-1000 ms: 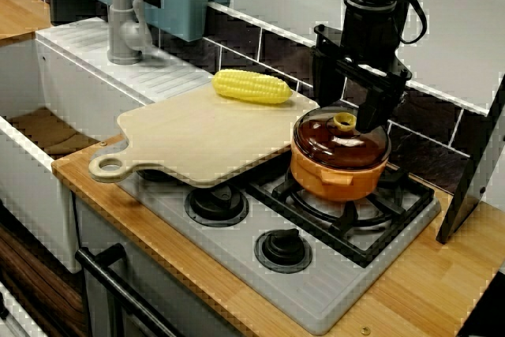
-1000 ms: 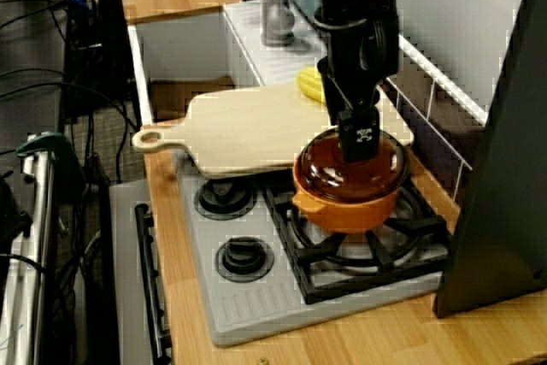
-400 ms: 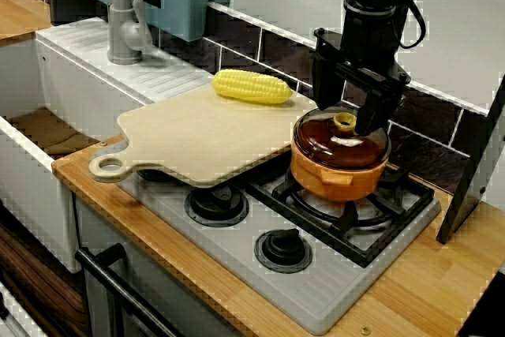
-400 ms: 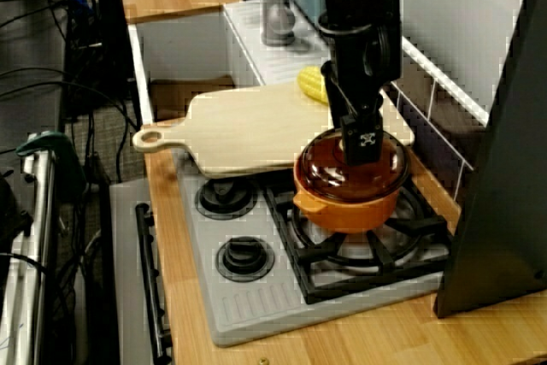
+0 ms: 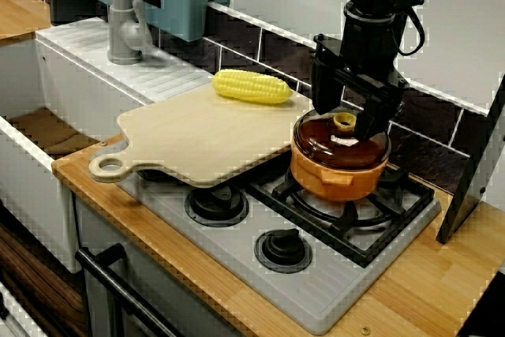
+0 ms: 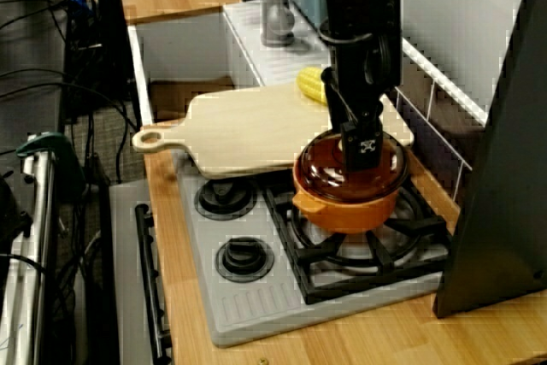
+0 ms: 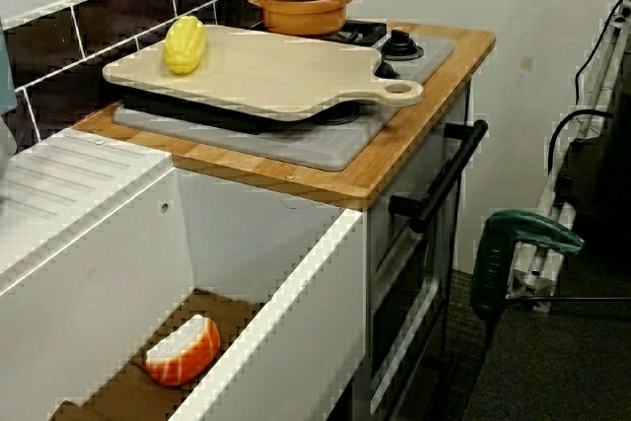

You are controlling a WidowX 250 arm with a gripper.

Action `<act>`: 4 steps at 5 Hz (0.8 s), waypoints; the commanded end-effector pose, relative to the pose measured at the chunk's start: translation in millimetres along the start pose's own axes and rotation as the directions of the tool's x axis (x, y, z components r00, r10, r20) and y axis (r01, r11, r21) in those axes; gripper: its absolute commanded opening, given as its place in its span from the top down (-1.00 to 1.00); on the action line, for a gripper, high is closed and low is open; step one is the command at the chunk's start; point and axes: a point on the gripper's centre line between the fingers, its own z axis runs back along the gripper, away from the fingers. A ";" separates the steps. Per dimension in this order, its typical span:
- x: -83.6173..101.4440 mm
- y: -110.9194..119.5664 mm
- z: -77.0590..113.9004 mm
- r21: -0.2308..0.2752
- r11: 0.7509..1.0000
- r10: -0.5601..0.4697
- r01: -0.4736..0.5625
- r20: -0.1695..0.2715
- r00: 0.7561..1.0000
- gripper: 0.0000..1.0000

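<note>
Although the pincer [image 5: 345,115] hangs right over the orange pot [image 5: 335,179], its fingers stand apart, one on either side of the yellow knob [image 5: 344,121] that tops the brown glass lid [image 5: 327,147], and nothing is clamped between them. I judge the work to be at an early stage. The lid sits flat and closed on the pot, and the knob is straddled but not gripped; whether a finger touches it cannot be told. The pot stands on the back grate of the hob [image 5: 316,293]. Just beside it a wooden cutting board [image 5: 197,136] lies across the other burners, with a cob of corn [image 5: 252,86] near its far edge. The hob rests on the wooden worktop [image 5: 426,290]. In the sink [image 7: 276,244] beyond the board lies an orange-and-white piece [image 7: 182,350].
</note>
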 end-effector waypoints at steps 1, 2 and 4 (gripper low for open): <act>8.8 -0.3 15.3 -0.005 1.000 0.007 -0.007 0.059 0.998 -1.00; 8.3 0.4 14.8 -0.020 1.000 0.018 -0.017 0.054 0.998 1.00; 8.2 3.5 25.3 -0.031 0.999 0.025 -0.023 0.060 0.998 1.00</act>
